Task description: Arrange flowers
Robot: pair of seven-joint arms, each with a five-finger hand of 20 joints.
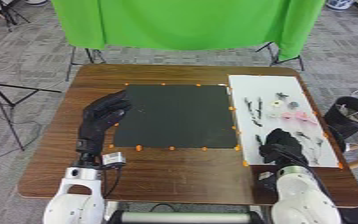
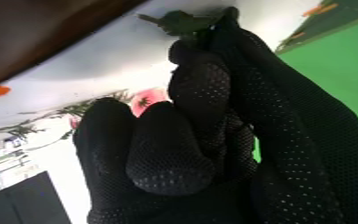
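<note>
Right hand: the right hand [image 1: 284, 146] is held over the near part of the white sheet, by the bench's near right corner; in the right wrist view, a green leafy sprig [image 2: 186, 22] is pinched at the tips of the thumb and a finger.
Left hand: the left hand [image 1: 107, 111] is placed at the left side of the dark mat, toward the bench's left edge; whether it is spread or closed cannot be told.
Flowers: a pink flower [image 1: 298, 116], a pale flower [image 1: 276, 104] and dark stems [image 1: 249, 107] are laid out on the sheet, beyond the right hand.
White sheet: it [image 1: 246, 82] is laid along the bench's right edge.
Dark mat: it [image 1: 177, 117] is set on the bench [image 1: 175, 172], left of the sheet.
Bin: a black bin [image 1: 348, 120] is stood just beside the bench's right edge.
Backdrop: a green cloth [image 1: 189, 22] is hung beyond the far edge.
</note>
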